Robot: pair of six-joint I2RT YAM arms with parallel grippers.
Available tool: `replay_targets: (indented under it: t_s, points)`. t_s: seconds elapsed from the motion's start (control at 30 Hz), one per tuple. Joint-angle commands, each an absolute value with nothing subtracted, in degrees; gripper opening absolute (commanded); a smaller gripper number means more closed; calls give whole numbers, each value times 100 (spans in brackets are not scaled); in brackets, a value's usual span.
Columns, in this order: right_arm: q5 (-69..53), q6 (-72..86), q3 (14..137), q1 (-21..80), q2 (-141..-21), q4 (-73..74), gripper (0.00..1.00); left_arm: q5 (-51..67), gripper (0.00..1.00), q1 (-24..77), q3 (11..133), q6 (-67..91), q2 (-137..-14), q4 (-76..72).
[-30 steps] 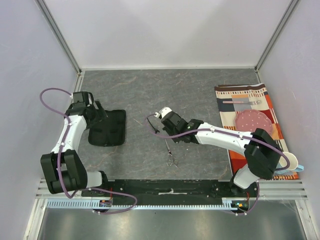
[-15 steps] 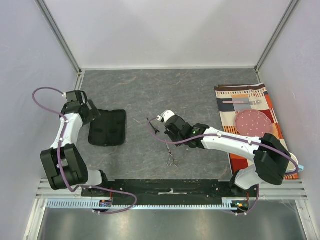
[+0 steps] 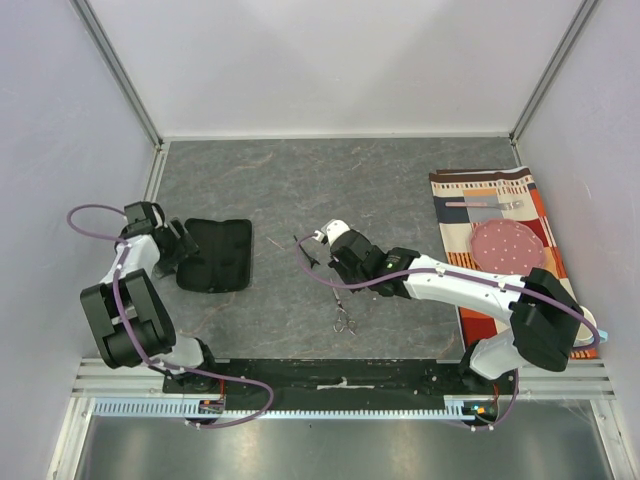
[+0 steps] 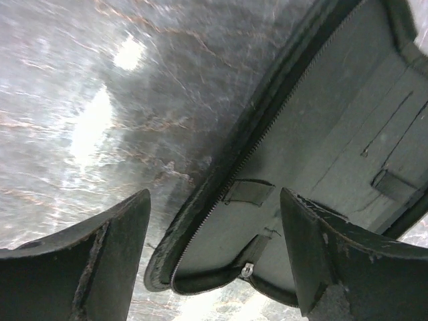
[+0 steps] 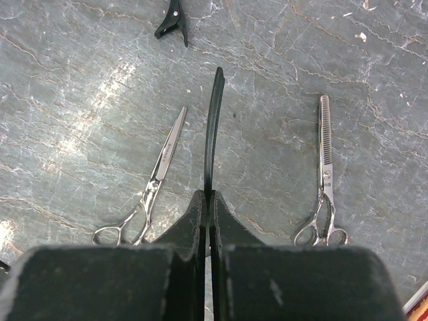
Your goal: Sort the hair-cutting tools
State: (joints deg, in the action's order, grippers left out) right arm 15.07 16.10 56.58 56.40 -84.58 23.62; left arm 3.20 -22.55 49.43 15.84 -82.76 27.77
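Gripping black stick (image 5: 212, 127), R hand (image 5: 208, 198), long axis pointing straight fwd

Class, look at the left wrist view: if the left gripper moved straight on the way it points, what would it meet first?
Probably the zipped edge of the open black pouch, which shows between the jaws of the open left gripper; depth is unclear.
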Motion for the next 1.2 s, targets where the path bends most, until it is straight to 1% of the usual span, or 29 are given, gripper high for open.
replay_targets:
  t_s: [0.0, 0.03, 0.1, 0.13, 0.2, 0.23, 0.33, 0.4, 0.6, 0.67, 0.7, 0.77, 0.8, 0.9, 1.0, 1.07, 1.17]
  points:
    - [1485, 1731, 5590, 5669, -8411, 2188, 0, 966, 82, -2276, 4667, 1600, -8376, 2330]
    - [1477, 1723, 5572, 5669, -8402, 2171, 0, 1123, 77, -2285, 4650, 1600, -8402, 2277]
    - [1503, 1740, 5546, 5660, -8402, 2171, 0, 1256, 71, -2294, 4649, 1574, -8437, 2207]
    - [1512, 1749, 5537, 5678, -8385, 2162, 0, 1448, 62, -2294, 4649, 1547, -8429, 2154]
    - [1512, 1758, 5494, 5678, -8324, 2127, 0, 1573, 52, -2294, 4641, 1529, -8376, 2092]
    - [1512, 1767, 5476, 5669, -8306, 2118, 0, 1721, 41, -2303, 4632, 1521, -8350, 2005]
    - [1521, 1767, 5414, 5669, -8253, 2083, 0, 1907, 25, -2303, 4684, 1477, -8227, 1846]
    - [1538, 1758, 5370, 5669, -8218, 2092, 0, 2021, 23, -2303, 4728, 1381, -8131, 1749]
    - [1556, 1767, 5317, 5695, -8121, 2100, 0, 2574, 10, -2303, 4790, 950, -7797, 1512]
    - [1547, 1784, 5335, 5678, -8138, 2118, 0, 2829, 9, -2320, 4799, 993, -7604, 1242]
    - [1547, 1784, 5344, 5678, -8147, 2136, 0, 3196, 10, -2312, 4808, 1106, -7507, 1178]
    - [1555, 1802, 5379, 5678, -8174, 2197, 0, 3531, 11, -2312, 5061, 1204, -7348, 1178]
    - [1556, 1784, 5388, 5686, -8165, 2258, 0, 4003, 12, -2312, 5176, 1213, -7348, 1334]
    - [1600, 1819, 5440, 5678, -8104, 2399, 0, 4804, 16, -2259, 5659, 1204, -7383, 1739]
    - [1582, 1828, 5598, 5678, -7990, 2688, 0, 5359, 17, -2057, 5818, 1283, -7199, 1793]
    - [1608, 1793, 5721, 5669, -7893, 2829, 0, 5449, 18, -1794, 5950, 1135, -7146, 1916]
    - [1827, 1705, 6001, 5669, -7796, 3338, 0, 5844, 19, -1372, 6117, 933, -7338, 2065]
